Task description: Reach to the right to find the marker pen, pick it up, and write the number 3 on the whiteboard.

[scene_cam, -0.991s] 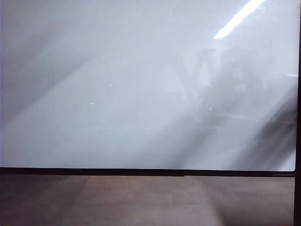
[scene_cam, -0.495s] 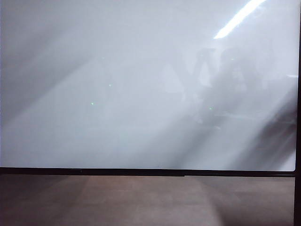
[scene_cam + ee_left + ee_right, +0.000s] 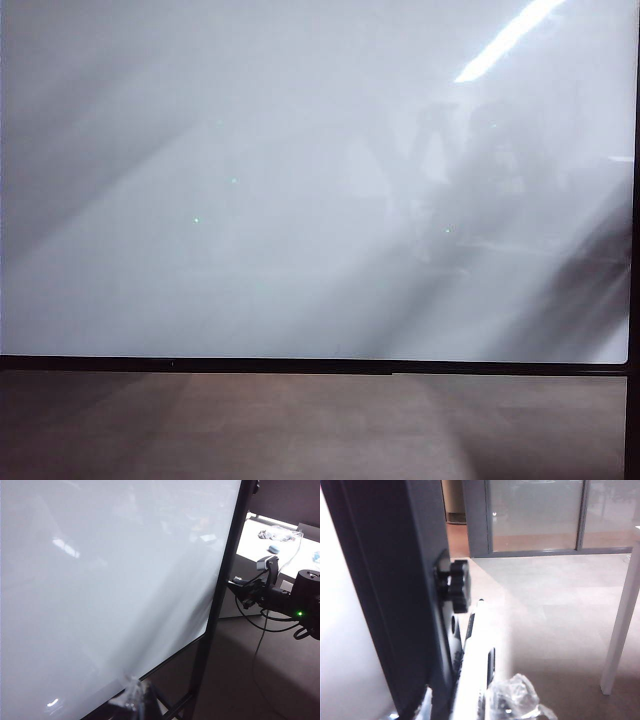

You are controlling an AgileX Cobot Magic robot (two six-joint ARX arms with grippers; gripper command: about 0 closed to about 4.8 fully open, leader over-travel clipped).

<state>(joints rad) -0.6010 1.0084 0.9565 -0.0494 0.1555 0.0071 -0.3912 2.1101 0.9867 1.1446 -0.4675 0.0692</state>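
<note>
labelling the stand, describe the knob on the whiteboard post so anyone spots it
Find the whiteboard, then the dark post along its edge. The knob juts from the post's side, just past the right tool; the left tool is by the board's bottom edge. It alone is black, round and ribbed.

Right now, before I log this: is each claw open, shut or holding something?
Left claw, facing the whiteboard: cannot tell.
Right claw, beside its edge: cannot tell.
</note>
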